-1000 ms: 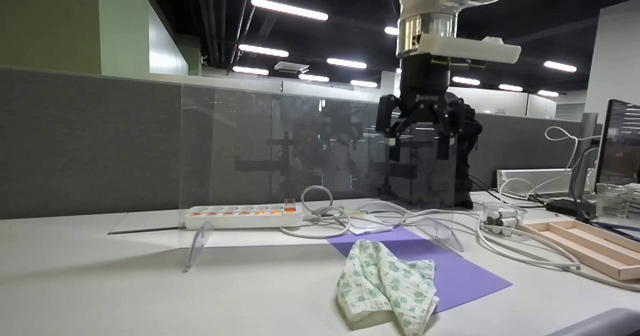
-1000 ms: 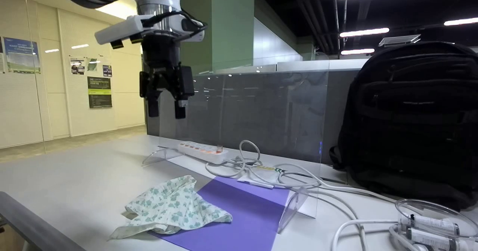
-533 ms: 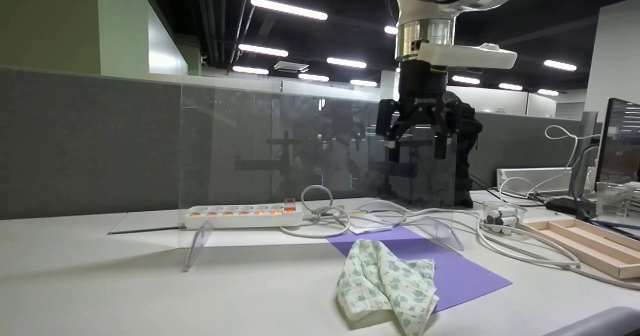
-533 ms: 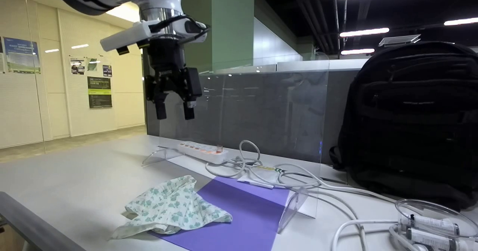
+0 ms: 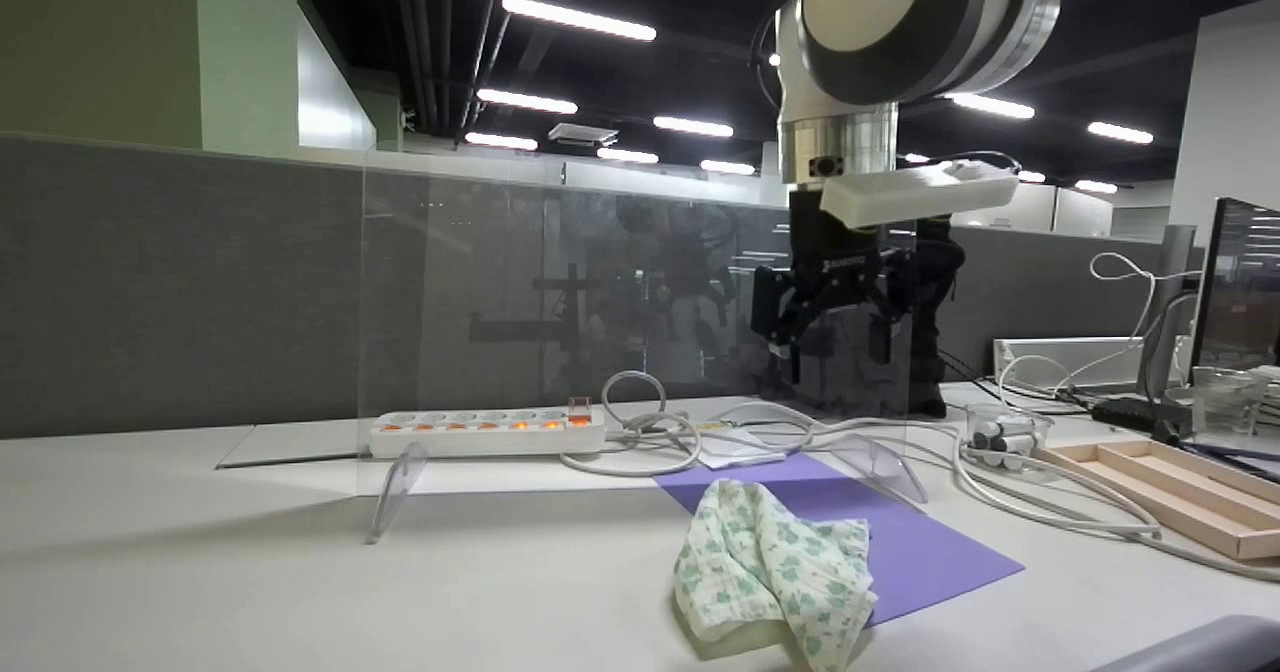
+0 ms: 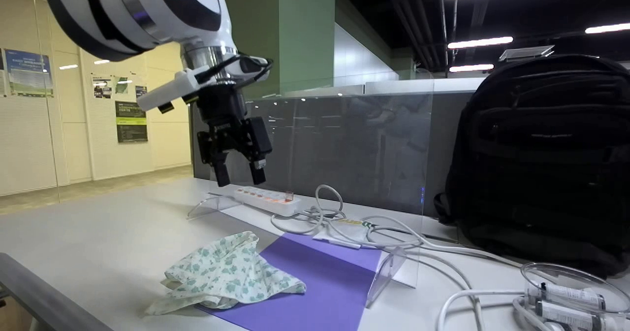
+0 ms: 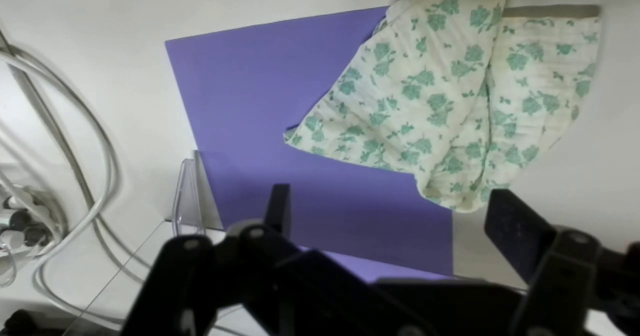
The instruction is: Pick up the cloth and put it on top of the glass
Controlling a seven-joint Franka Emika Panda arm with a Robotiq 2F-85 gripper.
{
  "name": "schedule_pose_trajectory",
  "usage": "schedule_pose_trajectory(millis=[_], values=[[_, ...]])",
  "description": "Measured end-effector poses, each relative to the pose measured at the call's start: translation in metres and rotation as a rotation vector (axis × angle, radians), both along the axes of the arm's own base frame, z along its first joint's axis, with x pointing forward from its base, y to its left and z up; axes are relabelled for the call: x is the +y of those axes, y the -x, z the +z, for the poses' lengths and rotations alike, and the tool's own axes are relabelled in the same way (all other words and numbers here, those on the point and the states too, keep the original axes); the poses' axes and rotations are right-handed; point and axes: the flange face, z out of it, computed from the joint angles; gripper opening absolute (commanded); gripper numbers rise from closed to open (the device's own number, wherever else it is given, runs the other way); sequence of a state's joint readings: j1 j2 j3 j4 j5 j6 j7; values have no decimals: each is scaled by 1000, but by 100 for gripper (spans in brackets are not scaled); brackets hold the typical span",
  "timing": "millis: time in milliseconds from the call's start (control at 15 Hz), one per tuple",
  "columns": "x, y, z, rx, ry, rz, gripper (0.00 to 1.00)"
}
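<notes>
The cloth, white with a green leaf or flower print, lies crumpled in both exterior views [image 5: 775,567] [image 6: 231,272]. It rests partly on a purple sheet [image 5: 930,562] and partly on the white table. A clear upright panel, perhaps the glass, stands on clear feet behind the cloth in both exterior views [image 5: 500,302] [image 6: 339,148]. My gripper [image 5: 838,354] is open and empty, well above the table, tilted slightly in an exterior view [image 6: 240,177]. In the wrist view the cloth [image 7: 430,86] lies beyond the spread fingertips, its folded lower end near the right finger [image 7: 517,226].
A white power strip [image 5: 490,434] and looped white cables [image 6: 320,213] lie behind the panel. A clear cup with small bottles [image 5: 1003,437], a wooden tray [image 5: 1180,497] and a monitor [image 5: 1240,292] stand to one side. A black backpack [image 6: 541,163] stands behind.
My gripper has come down towards the table and tilted a little, still open. The cloth and the panel have not moved.
</notes>
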State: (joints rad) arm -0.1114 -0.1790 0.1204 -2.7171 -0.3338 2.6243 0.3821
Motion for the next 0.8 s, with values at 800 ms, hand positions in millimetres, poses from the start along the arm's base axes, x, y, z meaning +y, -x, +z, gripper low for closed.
schedule_pose_trajectory(millis=[800], values=[[14,-2,-107,165,-144,72,100]])
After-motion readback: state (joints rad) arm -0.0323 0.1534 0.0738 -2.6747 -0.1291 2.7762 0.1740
